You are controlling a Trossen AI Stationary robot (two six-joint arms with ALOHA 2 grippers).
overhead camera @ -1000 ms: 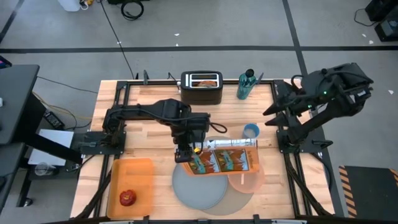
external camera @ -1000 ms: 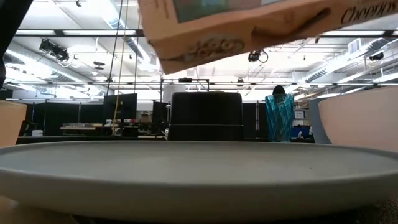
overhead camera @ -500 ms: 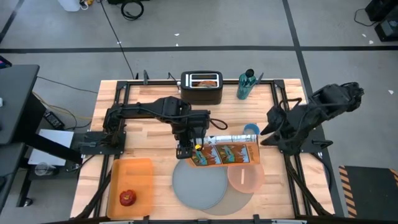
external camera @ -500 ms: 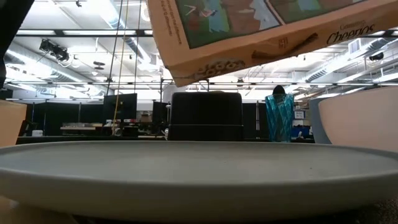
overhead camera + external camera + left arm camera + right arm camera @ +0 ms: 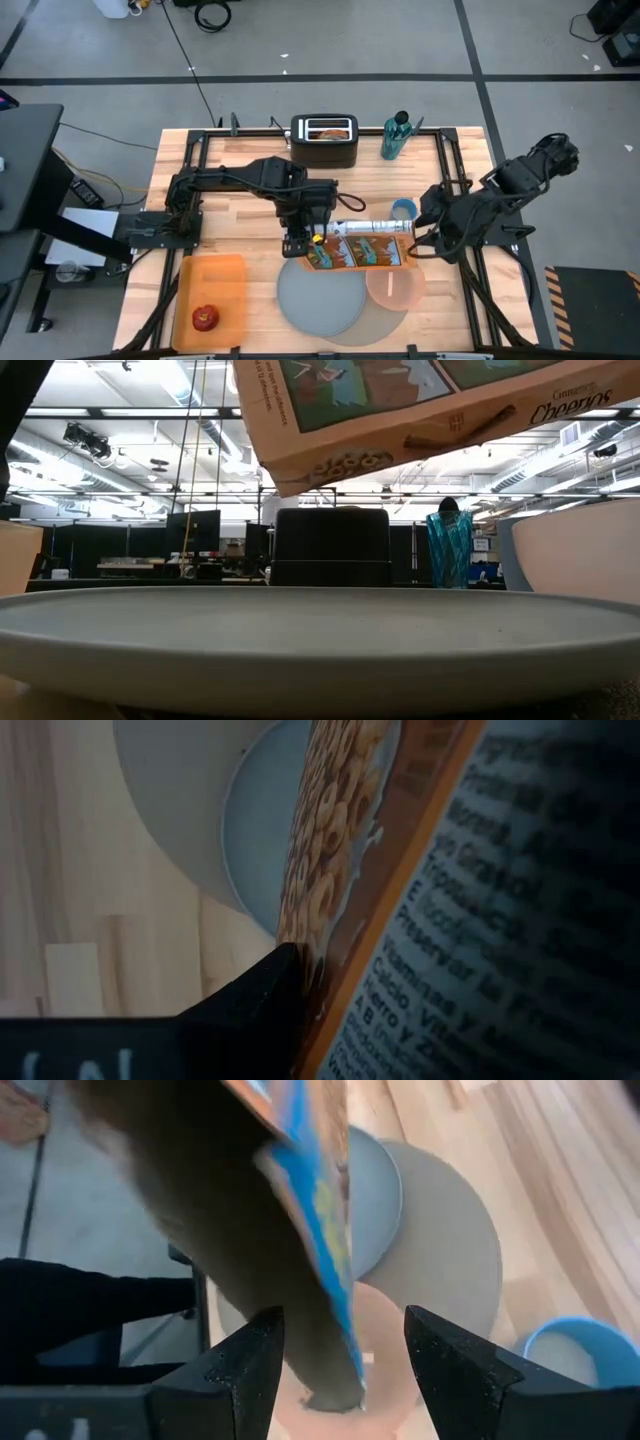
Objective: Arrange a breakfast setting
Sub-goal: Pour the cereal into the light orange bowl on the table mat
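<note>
Two black jointed arms [image 5: 250, 180], matte black wedge fingers [image 5: 240, 1370], w/ dark frame mounts.

On the wooden bench [image 5: 240, 215], the left hand [image 5: 297, 243] holds one end of a cereal box [image 5: 358, 249] lying flat above the grey-blue plate [image 5: 322, 300] and pink bowl [image 5: 394, 283]. The right hand [image 5: 418, 243] is at the box's other end, beside the small blue cup [image 5: 403, 209]. A red apple [image 5: 205, 318] sits on an orange tray [image 5: 210, 275]; a toaster [image 5: 324, 139] and teal bottle [image 5: 394, 136] stand at the far edge
</note>
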